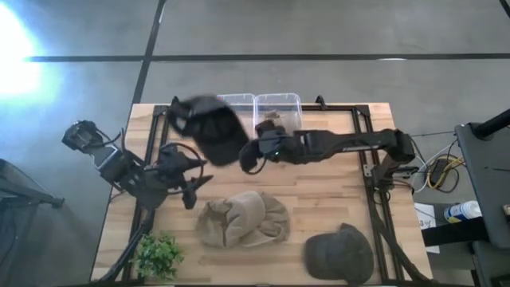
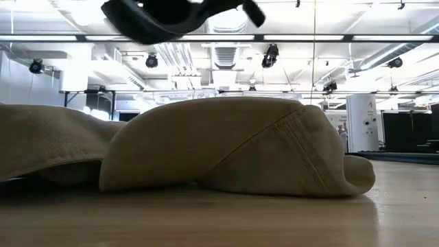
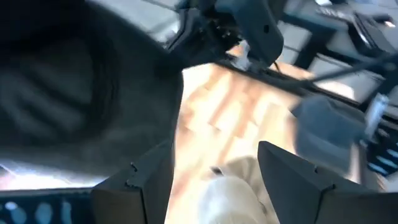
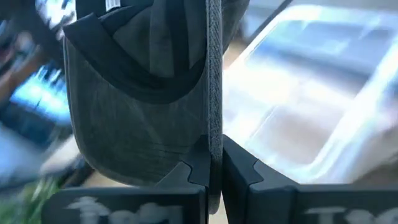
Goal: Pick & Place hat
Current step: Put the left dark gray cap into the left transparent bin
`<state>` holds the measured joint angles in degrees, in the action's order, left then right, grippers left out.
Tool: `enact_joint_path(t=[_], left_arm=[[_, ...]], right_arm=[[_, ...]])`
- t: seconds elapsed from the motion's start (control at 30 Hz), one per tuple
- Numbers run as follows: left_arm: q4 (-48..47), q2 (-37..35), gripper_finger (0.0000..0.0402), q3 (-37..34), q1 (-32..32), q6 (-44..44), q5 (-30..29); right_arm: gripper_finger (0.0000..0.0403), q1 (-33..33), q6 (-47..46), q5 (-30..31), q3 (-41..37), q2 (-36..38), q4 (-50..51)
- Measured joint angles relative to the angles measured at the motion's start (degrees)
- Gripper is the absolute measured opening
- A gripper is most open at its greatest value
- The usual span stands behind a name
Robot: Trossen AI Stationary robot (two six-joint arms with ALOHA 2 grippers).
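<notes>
A black cap point(image 1: 209, 127) is lifted high over the table's far left part; it also shows at the top of the low view point(image 2: 171, 17). My right gripper point(image 1: 249, 155) is shut on it, reaching in from the table's right. My left gripper point(image 1: 191, 177) is open and empty, just near-left of the black cap and left of a tan hat point(image 1: 243, 219). The tan hat lies crumpled on the table at the near middle and fills the low view point(image 2: 226, 144). A grey cap point(image 1: 341, 253) lies at the near right. My right gripper pinches the black cap's brim edge point(image 4: 214, 134) between its two fingers point(image 4: 193, 168). The brim shows edge-on between them. The fingers come about level from the table's right. The cap is lifted clear of the table, its crown point(image 4: 134, 106) on the side away from the gripper.
Two clear bins point(image 1: 239, 104) point(image 1: 279, 108) stand at the far edge behind the black cap. A small green plant point(image 1: 159, 255) stands at the near left corner. Bare wood shows between the tan hat and the right arm point(image 1: 351, 143).
</notes>
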<state>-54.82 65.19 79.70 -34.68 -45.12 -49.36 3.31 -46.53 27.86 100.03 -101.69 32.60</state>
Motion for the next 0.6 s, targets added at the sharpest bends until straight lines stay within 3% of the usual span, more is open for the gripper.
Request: enact_joint_path(t=[0.13, 0.4, 0.5, 0.6], left_arm=[[-1.56, 0.25, 0.0225, -0.26, 0.00, -0.49, -7.54], [-2.74, 0.55, 0.0225, -2.97, 0.13, -12.94, -34.42], [-2.73, 0.50, 0.0225, -4.67, 1.44, -15.46, -38.26], [-2.70, 0.48, 0.0225, -5.68, 3.72, -17.25, -37.85]], right_arm=[[0.0014, -0.79, 0.20, 7.84, 0.00, 2.78, -3.07], [0.0013, -2.13, 1.05, 10.14, 0.04, 4.11, -15.16], [0.0013, -2.29, 1.36, 9.83, 0.04, 4.11, -16.87], [0.0013, -2.29, 4.02, 9.88, -0.06, 4.09, -16.99]])
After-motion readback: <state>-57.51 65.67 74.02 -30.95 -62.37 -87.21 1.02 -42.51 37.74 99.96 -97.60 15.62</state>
